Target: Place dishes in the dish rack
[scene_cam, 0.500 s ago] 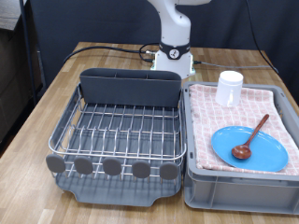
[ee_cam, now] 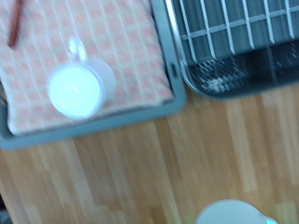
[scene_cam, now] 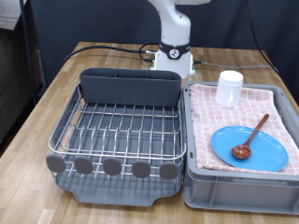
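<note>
the gripper itself does not show in either view: the exterior view catches only the white arm (scene_cam: 174, 28) rising off the picture's top edge, and the wrist view shows no fingers, so whether the claw is apart or together cannot be told. nothing is seen held.

the wrist camera looks down, somewhat blurred, on the small white cup (ee_cam: 79, 89), which stands upside down on the pink checked towel (ee_cam: 112, 37) inside the grey bin (ee_cam: 93, 126). one end of the brown wooden spoon (ee_cam: 16, 23) shows at the picture's corner, and a corner of the dish rack (ee_cam: 238, 42) with its wire grid and utensil caddy lies just beside the bin. bare wooden table (ee_cam: 140, 177) fills the remainder of that view, along with a pale round shape at the frame edge that cannot be identified.

in the exterior view the cup (scene_cam: 229, 88) stands at the far end of the bin (scene_cam: 238, 191), on the exterior view's right. nearer the camera the light-blue plate (scene_cam: 266, 154) lies flat on the towel (scene_cam: 206, 121), and the spoon (scene_cam: 250, 137) rests across it, bowl on the plate and handle pointing toward the cup. the dish rack (scene_cam: 117, 131) sits on the exterior view's left, touching or just beside the bin, its wire grid holding no dishes and its tall grey caddy (scene_cam: 129, 87) at the far end. all three dishes are in the bin, not in the rack.
</note>
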Available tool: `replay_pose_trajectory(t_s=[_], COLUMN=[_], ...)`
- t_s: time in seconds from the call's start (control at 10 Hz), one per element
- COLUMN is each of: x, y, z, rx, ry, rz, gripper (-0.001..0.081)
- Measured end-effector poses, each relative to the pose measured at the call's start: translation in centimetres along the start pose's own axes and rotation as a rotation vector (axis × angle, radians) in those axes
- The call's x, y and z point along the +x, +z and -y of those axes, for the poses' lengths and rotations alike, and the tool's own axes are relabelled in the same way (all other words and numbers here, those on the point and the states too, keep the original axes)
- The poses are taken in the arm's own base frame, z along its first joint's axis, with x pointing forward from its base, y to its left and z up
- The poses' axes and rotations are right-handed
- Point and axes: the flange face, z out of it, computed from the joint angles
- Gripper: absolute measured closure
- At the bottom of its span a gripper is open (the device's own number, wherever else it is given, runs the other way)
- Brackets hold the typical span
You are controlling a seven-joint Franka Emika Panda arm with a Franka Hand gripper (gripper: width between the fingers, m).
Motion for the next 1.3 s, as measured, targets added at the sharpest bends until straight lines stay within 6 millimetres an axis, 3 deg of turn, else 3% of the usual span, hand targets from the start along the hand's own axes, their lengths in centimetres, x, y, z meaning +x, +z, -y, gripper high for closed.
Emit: replay_pose_trajectory(t_s=[0.4,0.7,1.3], x=[-0.9,-1.2,-5.7], y=[1.7,1.9,5.1], z=[5.8,6.7,14.4], rx=[0.020,0.051,0.032], ry=[-0.030,-0.024,0.084], rz=[0.026,0.003,-0.061], gripper=[0.0004,0.0004,0.0004])
